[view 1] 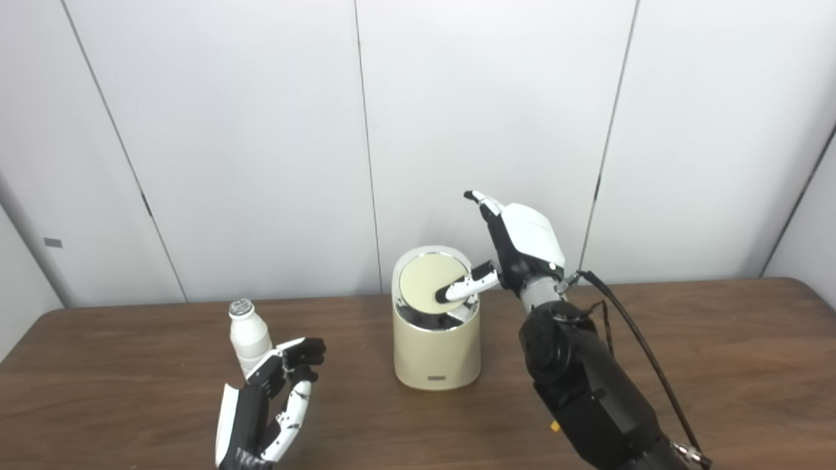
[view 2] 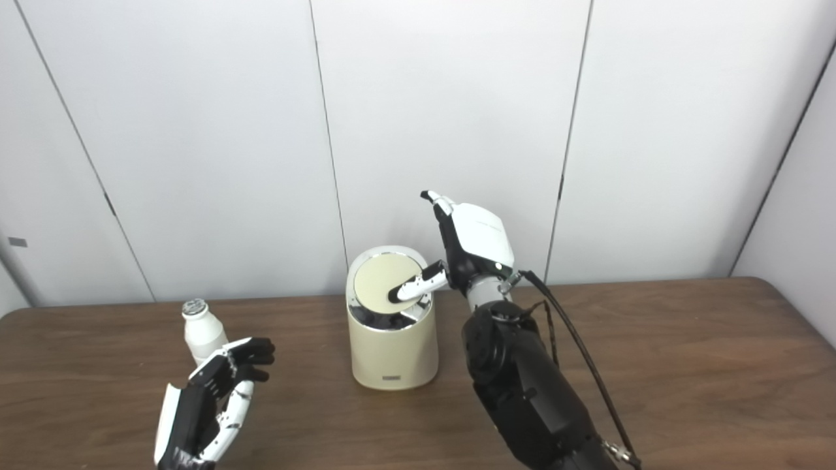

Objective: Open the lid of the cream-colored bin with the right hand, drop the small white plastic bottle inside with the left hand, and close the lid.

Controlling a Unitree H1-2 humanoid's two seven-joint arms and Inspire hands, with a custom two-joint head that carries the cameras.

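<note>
Small white plastic bottle upright on table, left of cream bin, just beyond left hand, fingers spread, empty; likely light, stiff, tippy—grip mid-body; right hand splayed, thumb on tilted lid.

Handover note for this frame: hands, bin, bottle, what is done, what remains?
Right hand: open, raised beside the bin, thumb tip resting on the lid.
Left hand: open, in front of the bottle, not gripping it.
Cream bin: mid-table, lid tilted up toward the camera.
White bottle: upright on the table, left of the bin.
Done: lid contacted, not yet opened.
Left: open lid, grasp bottle, drop it in, close lid.
</note>
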